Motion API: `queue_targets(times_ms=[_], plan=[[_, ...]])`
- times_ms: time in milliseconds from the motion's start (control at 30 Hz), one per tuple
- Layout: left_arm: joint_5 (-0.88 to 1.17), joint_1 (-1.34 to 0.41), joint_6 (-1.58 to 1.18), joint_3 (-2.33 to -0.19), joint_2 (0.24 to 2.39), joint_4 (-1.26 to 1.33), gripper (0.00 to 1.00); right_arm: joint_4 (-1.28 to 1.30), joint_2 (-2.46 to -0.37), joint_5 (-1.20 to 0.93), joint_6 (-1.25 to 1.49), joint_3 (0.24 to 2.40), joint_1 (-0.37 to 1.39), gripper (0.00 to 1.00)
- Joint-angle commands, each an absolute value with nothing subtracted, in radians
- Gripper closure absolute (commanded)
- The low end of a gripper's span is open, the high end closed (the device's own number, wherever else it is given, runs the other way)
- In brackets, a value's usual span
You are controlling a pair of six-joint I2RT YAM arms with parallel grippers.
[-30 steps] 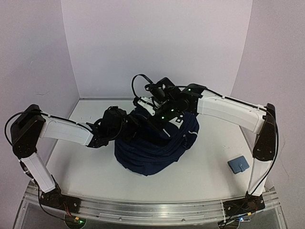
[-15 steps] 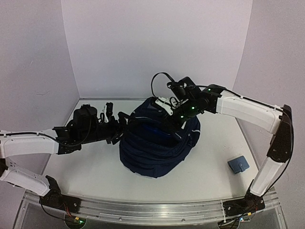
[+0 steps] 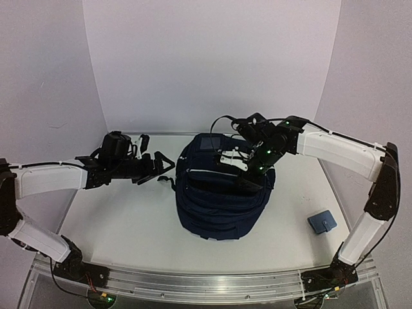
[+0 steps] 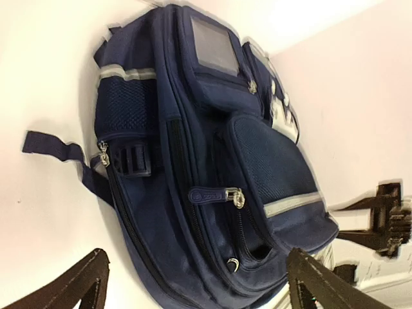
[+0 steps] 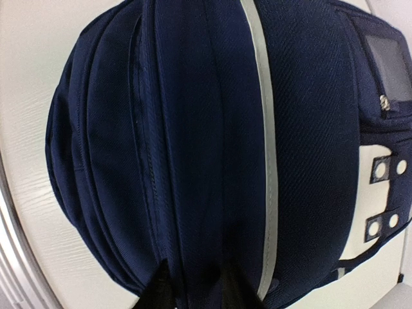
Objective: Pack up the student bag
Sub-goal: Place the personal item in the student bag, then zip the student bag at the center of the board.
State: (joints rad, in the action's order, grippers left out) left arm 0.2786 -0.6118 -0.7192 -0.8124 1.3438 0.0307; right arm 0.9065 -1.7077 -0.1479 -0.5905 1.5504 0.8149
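The student bag [image 3: 219, 206], navy with pale stripes, stands in the middle of the table. It fills the left wrist view [image 4: 193, 161] and the right wrist view [image 5: 212, 129]. My left gripper [image 3: 162, 168] hovers just left of the bag, apart from it. Its jaws [image 4: 199, 290] are wide open with nothing in them, and the bag's zips and side strap lie beyond. My right gripper [image 3: 233, 168] sits over the bag's top. Its fingertips [image 5: 197, 293] stand a little apart against the navy fabric beside a pale stripe, pinching nothing that I can see.
A small blue pouch [image 3: 322, 223] lies on the white table [image 3: 116, 225] at the right, near the right arm's base. White walls close in the back and both sides. A metal rail [image 3: 206, 280] runs along the near edge.
My left gripper has let go, opened wide and drawn back to the left of the bag. My right gripper's jaws have parted over the bag's top. The bag now stands taller and more to the right.
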Motion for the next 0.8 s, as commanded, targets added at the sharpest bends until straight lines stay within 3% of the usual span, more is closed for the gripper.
queue_targets(times_ms=[0,133,267,433,567,767], plan=[[0.48,-0.609,-0.491,-0.969,1.455,0.032,0.06,1.034,-1.756,-0.242,-0.577,1.677,0.81,0.56],[0.612,-0.604,-0.329,-1.036,1.539,-0.012,0.06,1.039,-1.769,-0.326,-0.527,1.748,0.81,0.42],[0.676,-0.584,-0.189,-1.064,1.551,-0.051,0.06,1.035,-1.816,-0.359,-0.484,1.81,0.81,0.41],[0.78,-0.531,-0.089,-1.022,1.536,0.027,0.08,1.002,-1.897,-0.317,-0.458,1.827,0.809,0.53],[0.783,-0.527,0.044,-1.082,1.609,-0.074,0.12,0.989,-1.951,-0.249,-0.44,1.821,0.809,0.66],[0.873,-0.499,0.207,-1.125,1.701,-0.075,0.18,0.968,-1.958,-0.222,-0.429,1.762,0.81,0.66]])
